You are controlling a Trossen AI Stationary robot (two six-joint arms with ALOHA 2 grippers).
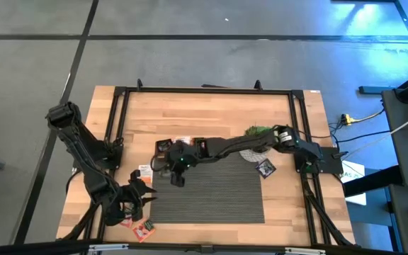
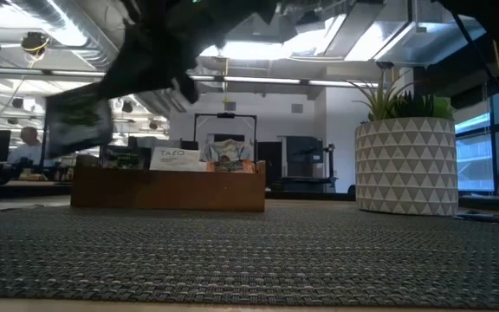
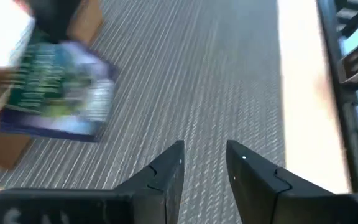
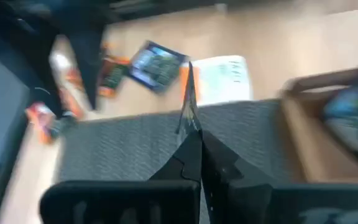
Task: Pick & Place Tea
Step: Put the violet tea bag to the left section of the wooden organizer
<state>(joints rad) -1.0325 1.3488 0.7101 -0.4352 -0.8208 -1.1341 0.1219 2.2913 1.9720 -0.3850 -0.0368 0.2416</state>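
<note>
My right gripper (image 1: 176,177) reaches across to the mat's far left and is shut on a dark green-blue tea sachet (image 2: 78,126), which shows edge-on in the right wrist view (image 4: 187,99) and blurred in the left wrist view (image 3: 61,93). My left gripper (image 1: 142,193) is open and empty over the mat's left edge, its fingers (image 3: 166,171) well above the grey mat (image 1: 211,191). Loose sachets lie flat on the table at the left (image 1: 145,171), near left (image 1: 144,228) and right (image 1: 265,168). My right gripper pinches the sachet between its two fingers at one edge (image 4: 189,124). The fingers come from above, slanting down. The sachet hangs below them (image 2: 93,97), lifted clear of the mat.
A long wooden tray (image 2: 167,189) with sachets standing in it (image 2: 176,158) sits at the mat's far edge (image 1: 186,145). A potted plant (image 2: 405,156) stands at the far right (image 1: 257,132). A black frame (image 1: 115,127) rims the table.
</note>
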